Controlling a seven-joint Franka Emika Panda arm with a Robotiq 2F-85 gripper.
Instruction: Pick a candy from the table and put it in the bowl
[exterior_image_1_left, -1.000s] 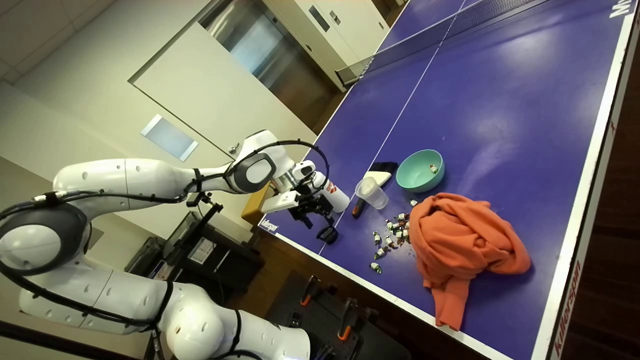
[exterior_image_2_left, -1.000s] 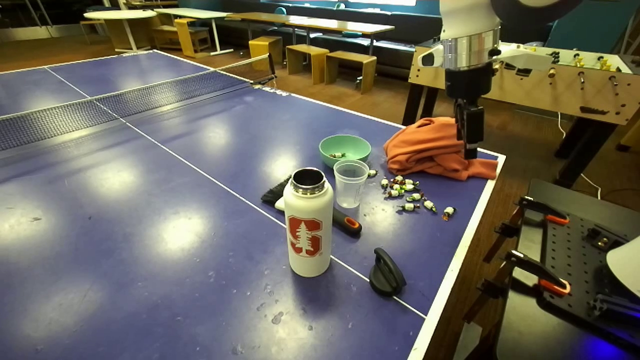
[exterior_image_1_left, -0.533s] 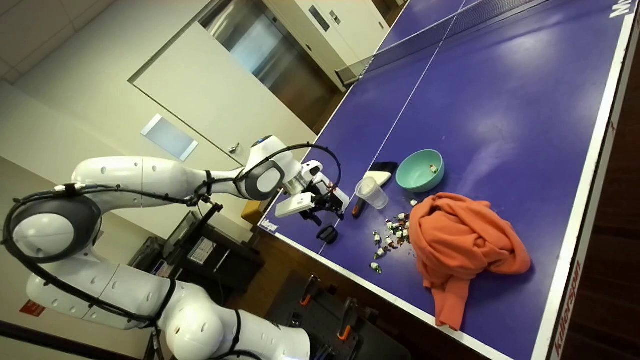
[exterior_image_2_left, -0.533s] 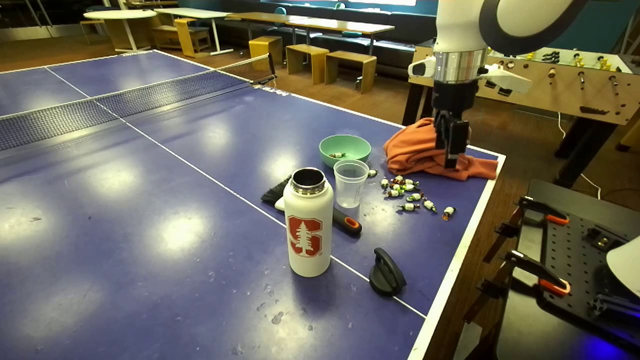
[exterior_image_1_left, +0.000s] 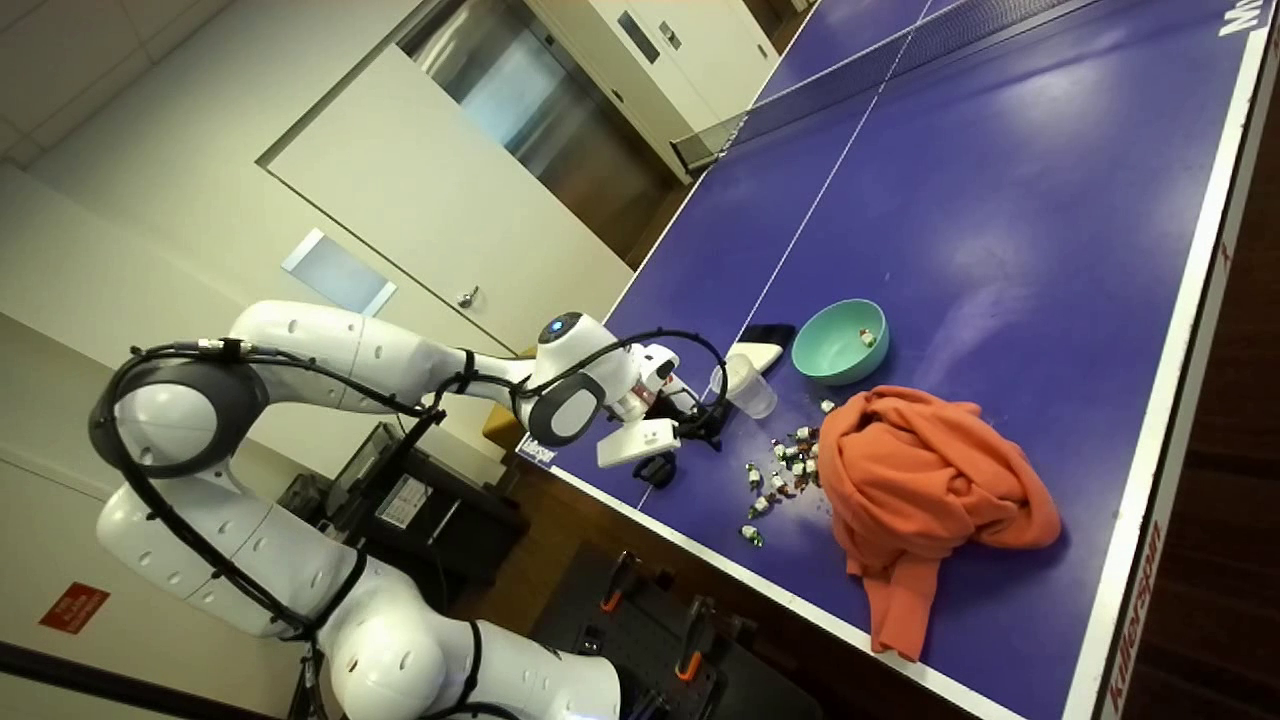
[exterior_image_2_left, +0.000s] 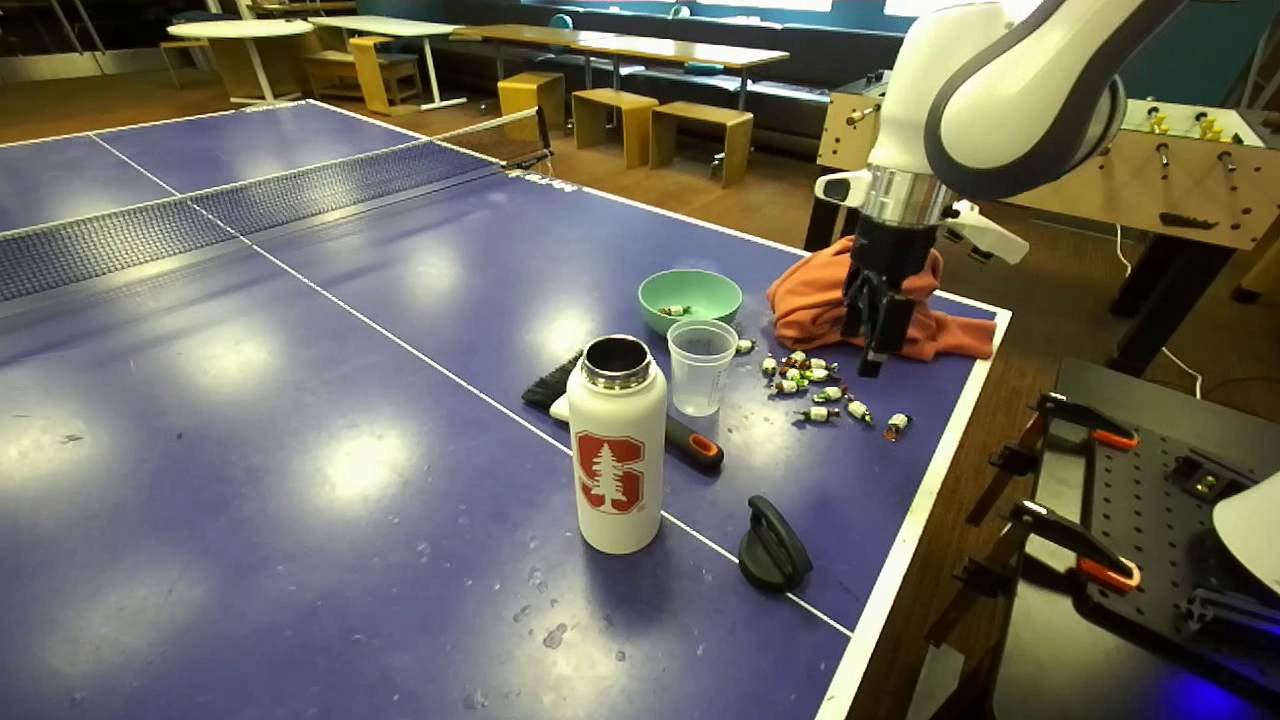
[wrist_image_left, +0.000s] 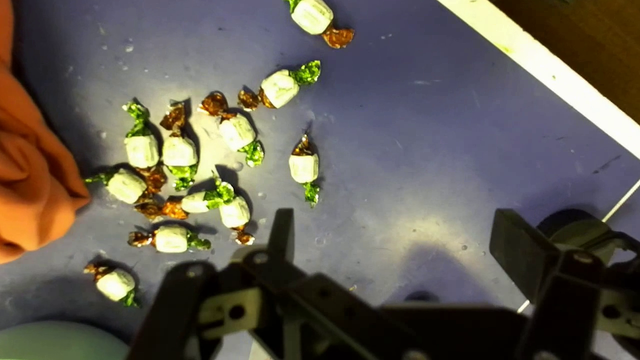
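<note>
Since the earlier frame the gripper (exterior_image_2_left: 861, 352) has come lower and nearer the candies (exterior_image_2_left: 828, 395); the things on the table (exterior_image_2_left: 350, 460) lie where they lay. In an exterior view it hangs pointing almost straight down, a pose probably meant for picking from above. The candies are scattered between the cup (exterior_image_2_left: 700, 375) and the table's edge, and one candy (exterior_image_2_left: 675, 311) is inside the bowl (exterior_image_2_left: 712, 292). The cup stands between the bottle (exterior_image_2_left: 617, 470) and the bowl, so a carried candy should perhaps pass above its rim.

In an exterior view the brush (exterior_image_1_left: 762, 350) lies beside the cup, and the orange cloth (exterior_image_1_left: 930, 480) right by the candies, where it may crowd a grasp.

In the wrist view the fingers (wrist_image_left: 282, 232) are spread wide, holding nothing, with table between them. Most candies lie to one side of that gap, so the gripper likely must shift across. A lone candy (wrist_image_left: 304, 169) near the gap looks easiest to take. The lid (wrist_image_left: 582, 232) sits beyond one finger, where it might be bumped.
</note>
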